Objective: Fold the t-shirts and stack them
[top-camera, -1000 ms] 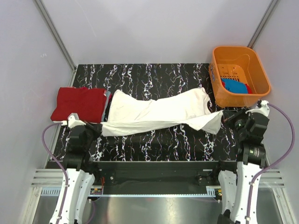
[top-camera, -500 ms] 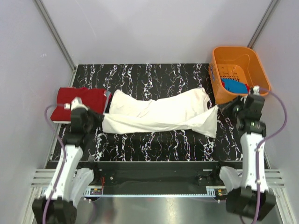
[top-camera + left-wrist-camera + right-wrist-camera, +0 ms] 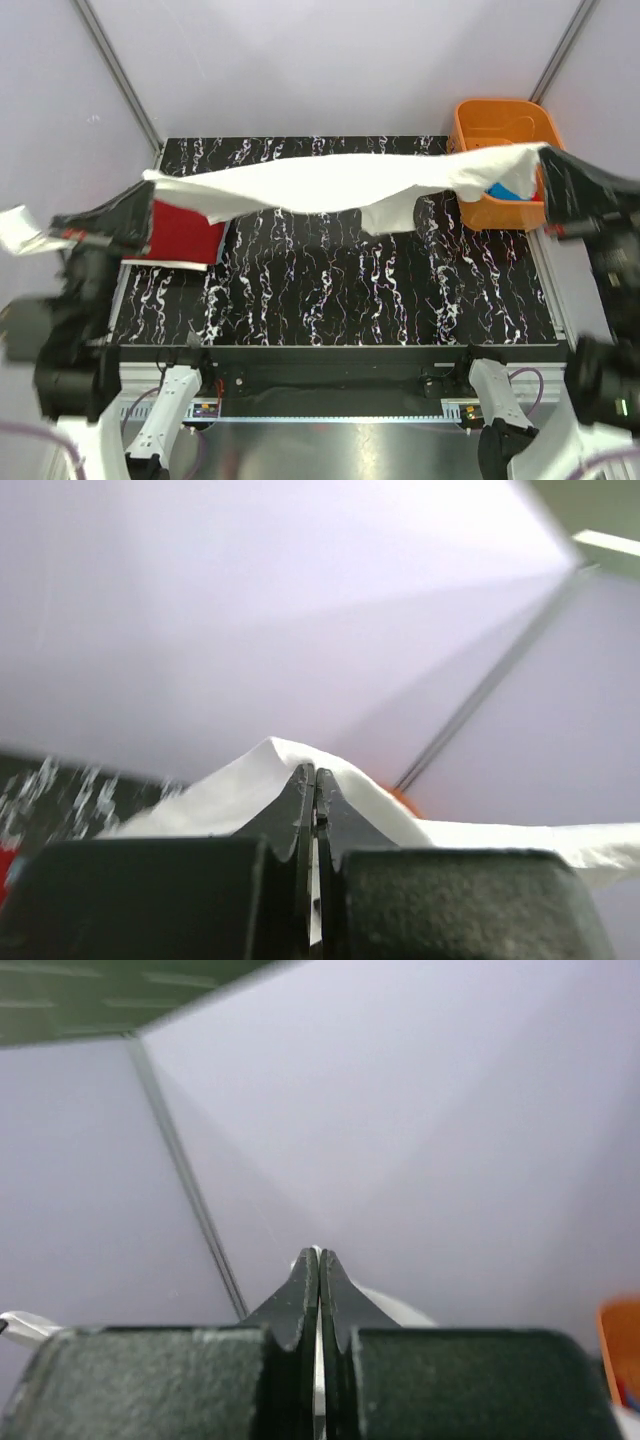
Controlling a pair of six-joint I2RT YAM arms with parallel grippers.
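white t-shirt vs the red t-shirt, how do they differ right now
The large white cloth t-shirt is airborne, stretched between the left end effector and right end effector, both shut on it; the red cloth t-shirt lies on the black marbled table, ungripped. The white one spans nearly the table's width; the red one is a compact folded rectangle. Both are plain soft tees.

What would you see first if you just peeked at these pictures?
A big white t-shirt hangs stretched like a banner above the table, its ends pinched by the left claw and the right claw. A red t-shirt lies at the table's left edge, an orange basket at far right.
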